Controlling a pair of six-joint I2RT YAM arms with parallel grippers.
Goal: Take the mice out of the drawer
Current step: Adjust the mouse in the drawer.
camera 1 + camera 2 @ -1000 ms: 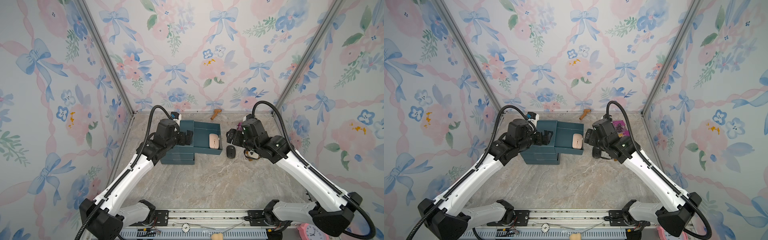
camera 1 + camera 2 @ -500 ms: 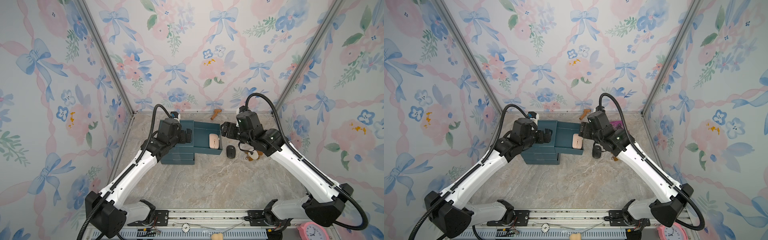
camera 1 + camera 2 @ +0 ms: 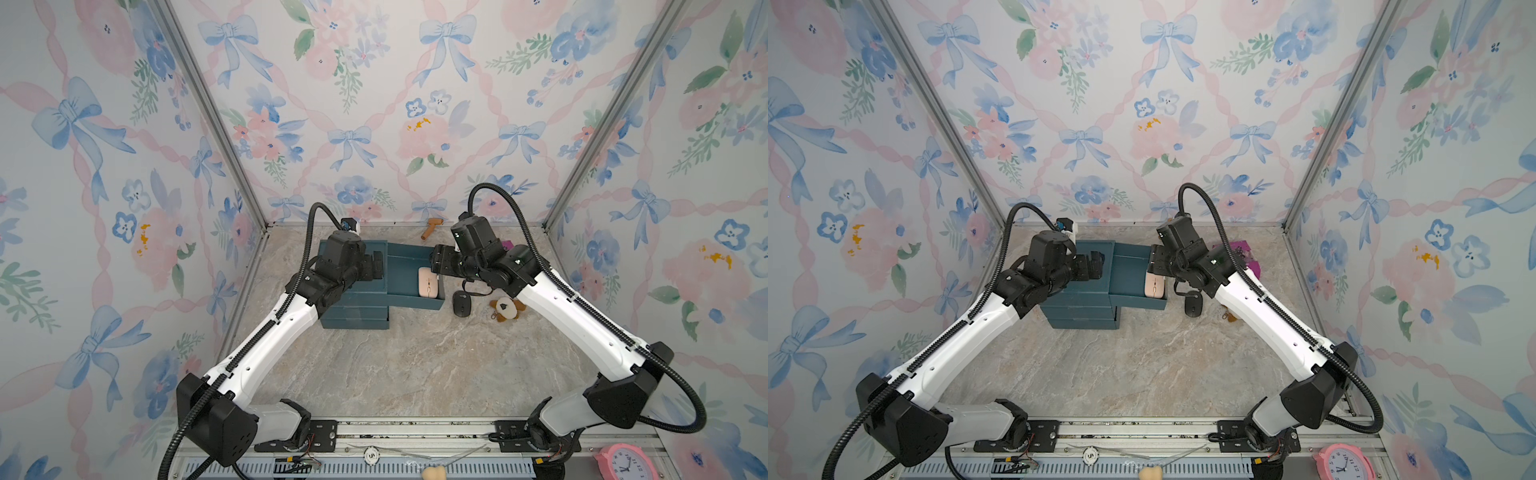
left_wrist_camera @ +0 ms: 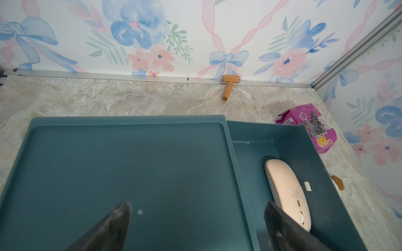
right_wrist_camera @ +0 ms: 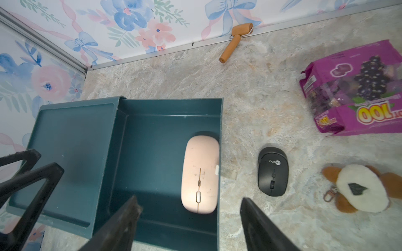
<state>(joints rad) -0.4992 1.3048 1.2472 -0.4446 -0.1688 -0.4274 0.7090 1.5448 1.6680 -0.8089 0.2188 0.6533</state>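
Left wrist view: L tool (image 4: pixel 196 206) spread, empty, over cabinet top (image 5: pixel 71 134) (own cam). Drawer (image 5: pixel 165 108) stood open; pink mouse (image 5: pixel 200 171) lay inside, by wall farthest from cabinet. R tool (image 5: pixel 189 201) open wide above it, nothing gripped. Black mouse (image 5: pixel 273 171) already out on worktop (image 5: pixel 250 97). Est. one left to lift; no others seen.

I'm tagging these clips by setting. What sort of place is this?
Likely a staged robot test booth, not a home: floral wallpaper panels in metal frames, two arms on a rail, a marble-look table.
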